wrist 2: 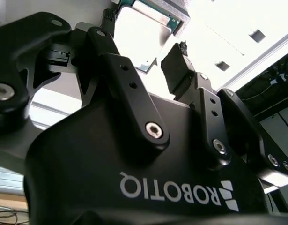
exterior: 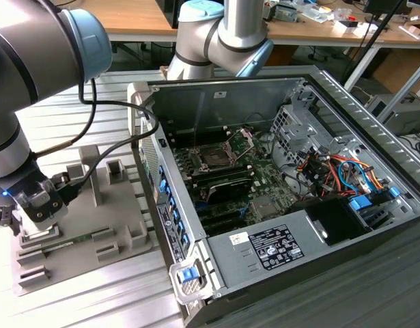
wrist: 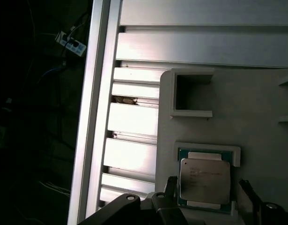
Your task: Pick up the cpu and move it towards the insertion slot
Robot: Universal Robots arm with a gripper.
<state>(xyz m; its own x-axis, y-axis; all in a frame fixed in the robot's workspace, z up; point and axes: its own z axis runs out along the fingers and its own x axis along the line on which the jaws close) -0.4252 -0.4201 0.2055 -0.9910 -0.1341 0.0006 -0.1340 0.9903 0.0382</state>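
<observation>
The cpu [wrist: 204, 182], a small square chip with a silvery top, lies flat in a recess of the grey tray [wrist: 256, 112]. My gripper [wrist: 207, 187] is open right over it, one black finger [wrist: 171, 185] on each side, small gaps showing. In the second wrist view the cpu [wrist 2: 139, 33] shows between the fingers [wrist 2: 174, 68]. In the exterior view my gripper [exterior: 33, 225] hangs low over the tray [exterior: 93, 229] at that view's left. The insertion slot [exterior: 216, 156] sits on the green motherboard inside the open case, its metal bracket [exterior: 242, 139] hinged up.
The case's side wall [exterior: 151, 171] stands between tray and motherboard. Grey blocks [exterior: 117, 171] rise from the tray. Long black RAM slots [exterior: 227, 183], coloured cables [exterior: 336, 171] and a power supply [exterior: 278, 246] are inside the case. All rests on a slatted aluminium table [exterior: 93, 301].
</observation>
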